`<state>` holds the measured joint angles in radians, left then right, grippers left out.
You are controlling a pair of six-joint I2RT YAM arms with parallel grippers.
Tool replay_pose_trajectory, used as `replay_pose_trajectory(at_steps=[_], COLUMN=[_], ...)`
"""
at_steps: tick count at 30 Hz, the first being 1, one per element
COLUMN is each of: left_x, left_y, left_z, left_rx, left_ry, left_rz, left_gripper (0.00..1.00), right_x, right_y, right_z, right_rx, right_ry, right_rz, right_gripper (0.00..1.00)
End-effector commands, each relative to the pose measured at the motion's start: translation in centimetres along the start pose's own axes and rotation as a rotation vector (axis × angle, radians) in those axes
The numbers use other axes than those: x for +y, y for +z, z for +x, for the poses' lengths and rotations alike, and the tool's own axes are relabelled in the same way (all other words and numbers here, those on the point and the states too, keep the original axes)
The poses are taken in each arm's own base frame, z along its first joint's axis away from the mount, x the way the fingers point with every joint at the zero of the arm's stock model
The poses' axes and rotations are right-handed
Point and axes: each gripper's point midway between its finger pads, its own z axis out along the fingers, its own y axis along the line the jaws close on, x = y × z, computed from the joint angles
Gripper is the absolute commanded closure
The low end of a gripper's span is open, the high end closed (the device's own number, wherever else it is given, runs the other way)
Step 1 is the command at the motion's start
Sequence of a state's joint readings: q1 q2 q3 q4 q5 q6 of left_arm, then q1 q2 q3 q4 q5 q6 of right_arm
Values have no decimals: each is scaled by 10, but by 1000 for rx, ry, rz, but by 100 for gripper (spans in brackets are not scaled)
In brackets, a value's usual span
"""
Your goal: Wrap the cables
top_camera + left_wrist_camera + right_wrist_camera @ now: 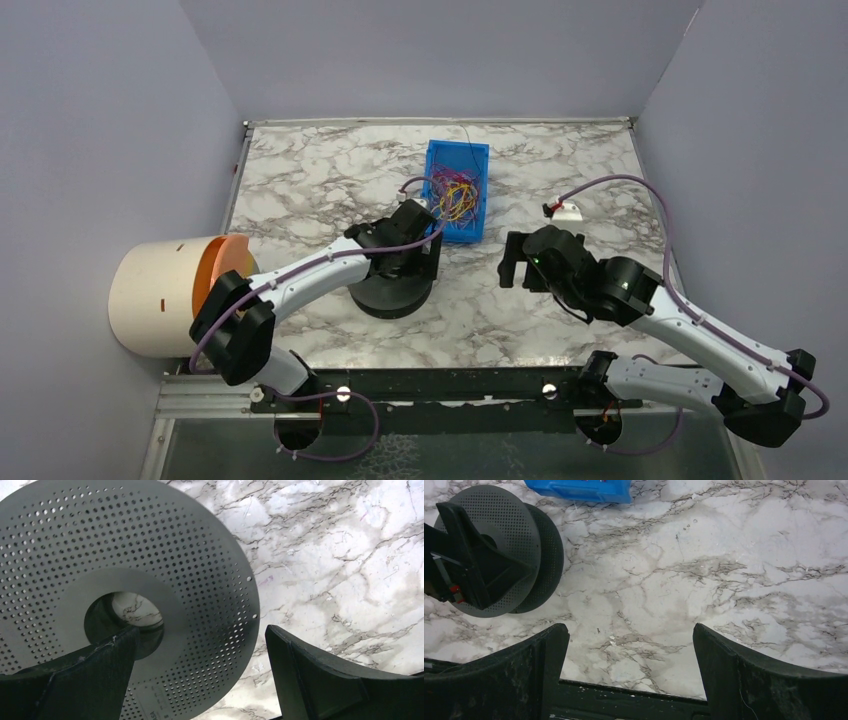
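Observation:
The cables are a tangle of thin yellow, red, orange and purple wires lying in a blue bin at the back middle of the table. They do not show in either wrist view. A black perforated spool lies flat in front of the bin. My left gripper hangs open and empty just above the spool, with its left finger over the hub hole. My right gripper is open and empty over bare marble to the right of the spool.
A cream cylinder with an orange inside lies on its side at the table's left edge. A small white and red part of my right arm shows right of the bin. The blue bin's near wall shows at the top of the right wrist view. Grey walls enclose three sides.

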<state>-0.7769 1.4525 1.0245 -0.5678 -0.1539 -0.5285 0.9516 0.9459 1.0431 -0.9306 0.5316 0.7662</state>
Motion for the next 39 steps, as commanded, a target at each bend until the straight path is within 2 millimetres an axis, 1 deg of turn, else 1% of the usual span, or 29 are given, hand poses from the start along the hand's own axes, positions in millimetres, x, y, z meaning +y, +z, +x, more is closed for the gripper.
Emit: replay_pose_trajectory(at_steps=[1,5,12,22,32,36,39], left_x=[-11,-9,4,-9,-7,-7,-4], left_y=[3,9,19,28,25,23,24], left_z=[-18,-17,-11,-2,2,4,8], left_rx=[-45,-31,5,48,60,56,66], left_ry=[5,23,68,114,116,111,109], left_rz=[-14,-52,-152,-129,-145,-145,-150], left_gripper=[1,1,1,1,1,4,7], right_x=[2,4,6,9,13,13,16], right_y=[4,5,8,13,17,19,20], right_z=[-4,-4,-4,-5,-3,-1,0], right_rx=[-23,-25,-24,-28,-20,-19,-9], right_ry=[10,1,-8,-20,-18,-16,-10], right_rz=[-3,-11,-10,-6,-12,-9,-17], right_gripper=[0,0,0,0,0,0,0])
